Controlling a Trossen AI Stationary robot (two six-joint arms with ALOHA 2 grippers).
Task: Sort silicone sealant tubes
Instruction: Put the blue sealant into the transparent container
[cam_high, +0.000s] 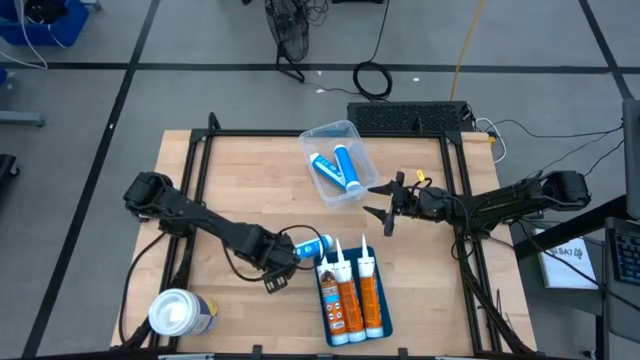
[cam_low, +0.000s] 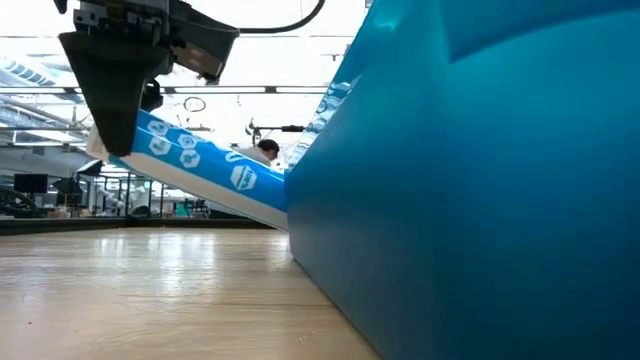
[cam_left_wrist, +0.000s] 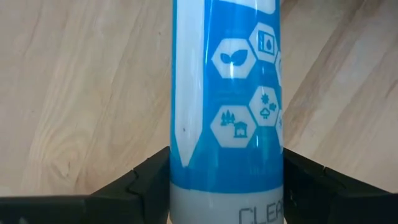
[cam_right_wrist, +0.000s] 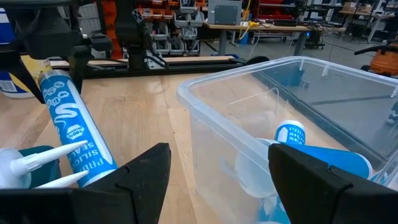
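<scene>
My left gripper (cam_high: 283, 262) is shut on a blue-and-white sealant tube (cam_high: 312, 245) just left of the blue tray (cam_high: 383, 325). Three orange tubes (cam_high: 348, 298) lie side by side in that tray, white nozzles toward the far edge. Two more blue-and-white tubes (cam_high: 336, 168) lie in the clear bin (cam_high: 318, 134) at the far middle. My right gripper (cam_high: 386, 206) is open and empty, just right of the clear bin (cam_right_wrist: 205, 106). The held tube also shows in the right wrist view (cam_right_wrist: 73, 127). My left gripper pinches the tube's round body (cam_left_wrist: 227, 155) between its two fingers (cam_left_wrist: 142, 182), which lie across the tube, near its higher end (cam_low: 150, 135). The tube is tilted, sloping down toward the blue tray (cam_low: 470, 180), its body off the tabletop. The tray hides its lower end.
A fat white-topped canister (cam_high: 178, 312) stands at the near left corner. A black frame (cam_high: 200, 150) runs around the wooden tabletop. Bare wood lies between the clear bin and the tray and across the left half.
</scene>
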